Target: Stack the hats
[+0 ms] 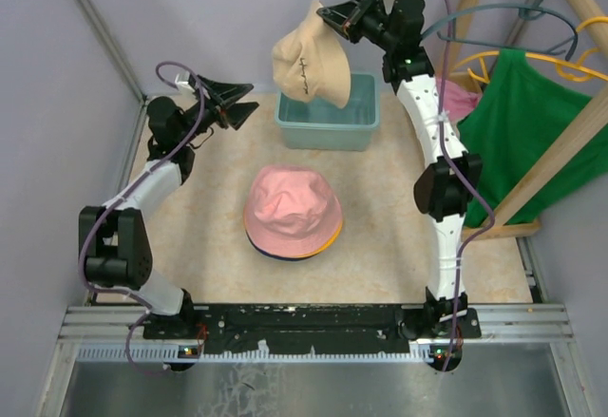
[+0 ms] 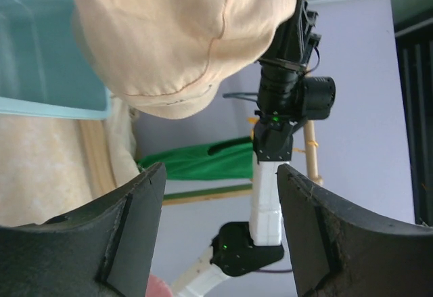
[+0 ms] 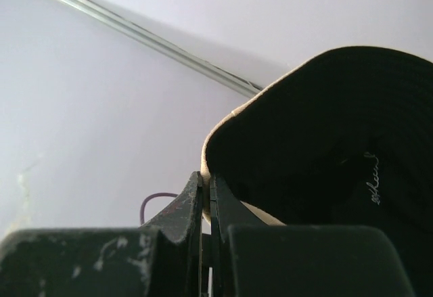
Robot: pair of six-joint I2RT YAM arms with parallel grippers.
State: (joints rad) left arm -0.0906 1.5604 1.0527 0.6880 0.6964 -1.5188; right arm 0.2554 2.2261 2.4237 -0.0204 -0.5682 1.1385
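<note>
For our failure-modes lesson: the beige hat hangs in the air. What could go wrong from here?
1. The right gripper pinches only the brim edge of the beige hat; it might slip and fall into the teal bin.
2. The hat hangs limp, so it may land folded or off-centre on the pink hat.

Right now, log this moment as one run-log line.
right gripper: shut on beige hat, aloft by teal bin | left gripper: open, empty | pink hat: tops stack | beige hat: not yet stacked
</note>
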